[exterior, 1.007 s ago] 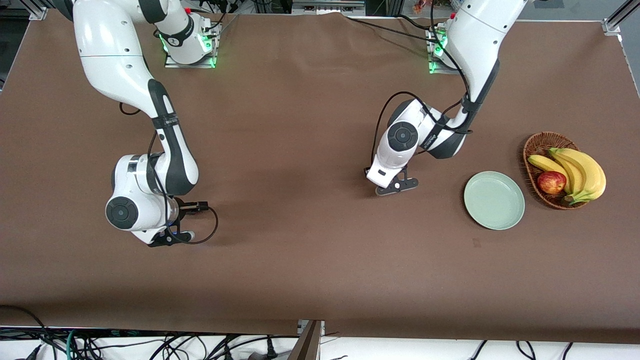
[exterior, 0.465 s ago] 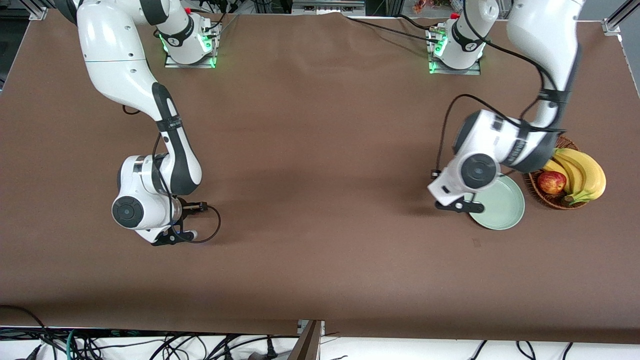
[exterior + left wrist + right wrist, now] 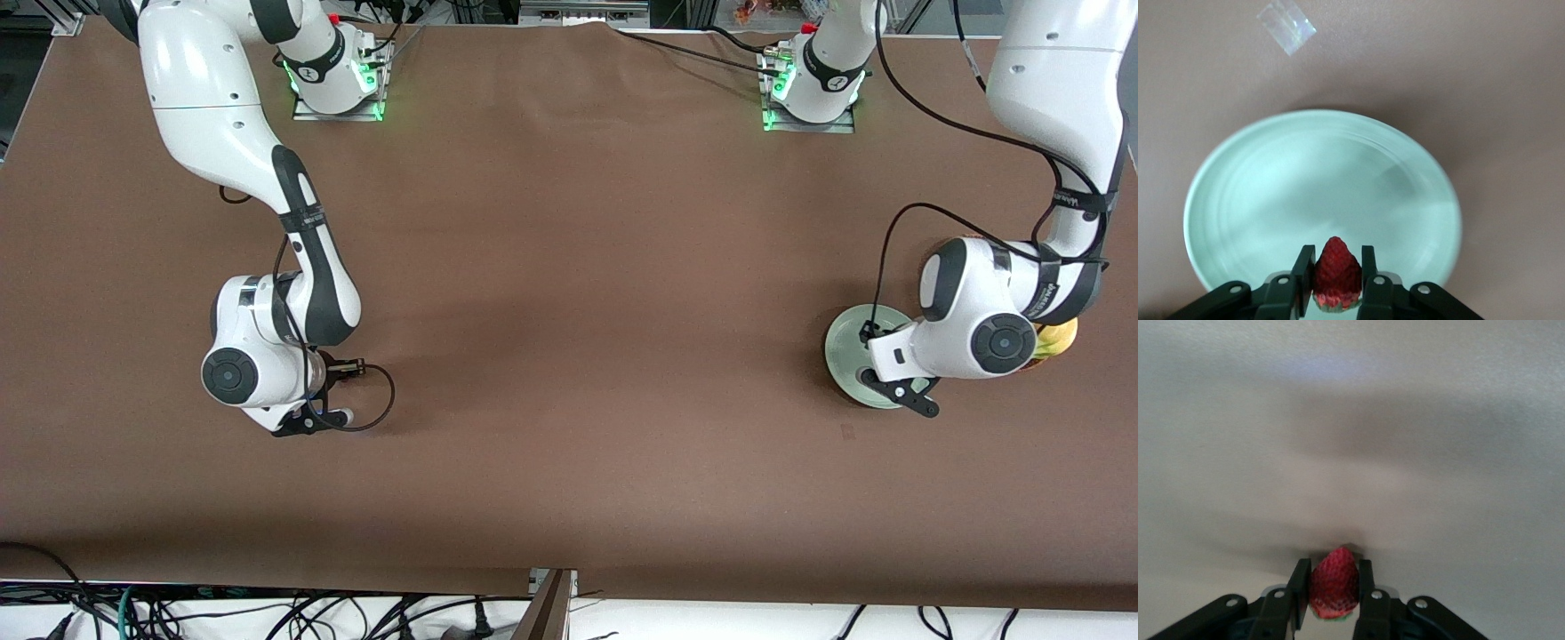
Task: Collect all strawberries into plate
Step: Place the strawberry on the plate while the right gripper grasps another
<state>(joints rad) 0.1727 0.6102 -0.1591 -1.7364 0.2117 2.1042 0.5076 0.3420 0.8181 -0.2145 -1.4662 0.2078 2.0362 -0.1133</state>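
Left gripper (image 3: 1337,283) clamped shut, right gripper (image 3: 1333,597) likewise

The left arm hides most of the basket (image 3: 1040,360) — only a banana tip (image 3: 1060,338) shows.

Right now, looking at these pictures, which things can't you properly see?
- Front view: the left arm covers the basket and most of the bananas; only part of the plate shows.
- Front view: both held strawberries are hidden under the wrists.
- Third strawberry: not visible anywhere.
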